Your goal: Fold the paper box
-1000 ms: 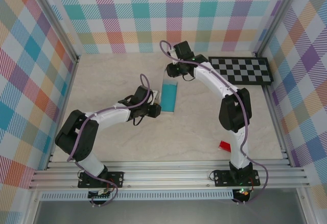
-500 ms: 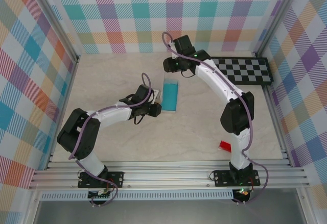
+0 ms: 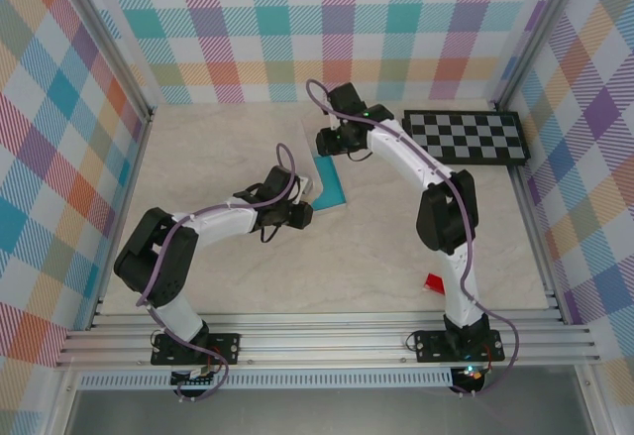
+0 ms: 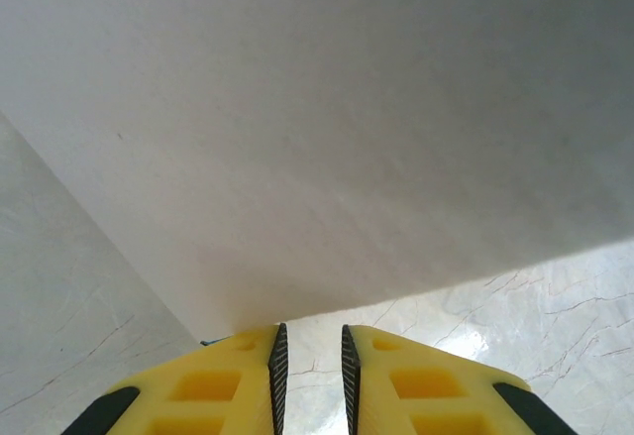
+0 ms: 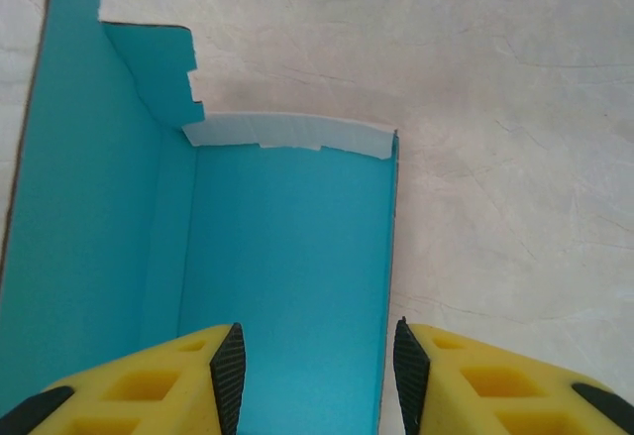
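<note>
— Where is the box?
— The box [image 3: 330, 179] lies in the middle of the surface [image 3: 376, 257], teal face up, one side wall raised.
— And your left claw?
— My left claw [image 4: 311, 331] is just at the white wall, a thin gap, grasping nothing.
— The right one?
— My right claw [image 5: 315, 341] hangs released above the teal floor.

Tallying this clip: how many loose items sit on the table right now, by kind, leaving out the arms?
Paper box (teal inside, white outside, partly folded): 1
Black-and-white checkerboard: 1
Small red block: 1
Total: 3
</note>
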Available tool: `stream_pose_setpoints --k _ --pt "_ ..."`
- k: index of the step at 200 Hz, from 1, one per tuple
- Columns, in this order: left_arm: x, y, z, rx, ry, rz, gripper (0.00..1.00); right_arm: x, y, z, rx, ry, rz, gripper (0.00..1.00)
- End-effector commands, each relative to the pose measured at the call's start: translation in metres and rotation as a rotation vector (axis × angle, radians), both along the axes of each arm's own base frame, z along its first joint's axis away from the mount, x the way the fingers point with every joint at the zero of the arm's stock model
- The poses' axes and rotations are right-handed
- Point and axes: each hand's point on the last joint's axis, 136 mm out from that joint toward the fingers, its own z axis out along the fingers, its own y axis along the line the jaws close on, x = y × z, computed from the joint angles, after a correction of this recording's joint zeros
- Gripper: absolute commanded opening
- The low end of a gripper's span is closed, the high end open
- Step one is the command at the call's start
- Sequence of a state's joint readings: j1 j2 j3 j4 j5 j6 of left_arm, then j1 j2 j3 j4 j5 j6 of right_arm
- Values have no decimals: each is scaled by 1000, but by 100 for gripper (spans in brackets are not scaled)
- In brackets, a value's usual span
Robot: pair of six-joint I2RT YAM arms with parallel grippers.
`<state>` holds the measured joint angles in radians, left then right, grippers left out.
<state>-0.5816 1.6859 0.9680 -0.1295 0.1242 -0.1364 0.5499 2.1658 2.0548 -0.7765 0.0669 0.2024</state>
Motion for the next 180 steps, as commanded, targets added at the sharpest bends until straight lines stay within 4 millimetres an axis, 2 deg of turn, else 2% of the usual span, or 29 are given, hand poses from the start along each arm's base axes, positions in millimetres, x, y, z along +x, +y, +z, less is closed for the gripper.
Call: stream_pose_setpoints --k 1,31,43,72,91,121,146,180 --pt "4 -3 5 21 -17 -18 25 -6 -8 42 14 -76 -19 46" --pt "5 -1 8 24 -26 -17 25 -20 12 85 108 -123 113 47" --pt "5 0 14 10 -34 -13 25 -27 18 94 126 -127 153 48" --pt "11 12 46 -51 -79 25 26 -36 28 106 140 -116 209 49" --pt "14 15 53 -77 -77 28 27 -38 38 102 120 -111 233 53" --pt "15 16 45 -80 -58 36 26 -38 53 79 80 -53 263 55" --pt "18 22 43 -97 -59 63 26 -41 66 67 82 -34 284 55" --pt "21 20 40 -98 -48 56 26 -35 69 47 61 3 276 53"
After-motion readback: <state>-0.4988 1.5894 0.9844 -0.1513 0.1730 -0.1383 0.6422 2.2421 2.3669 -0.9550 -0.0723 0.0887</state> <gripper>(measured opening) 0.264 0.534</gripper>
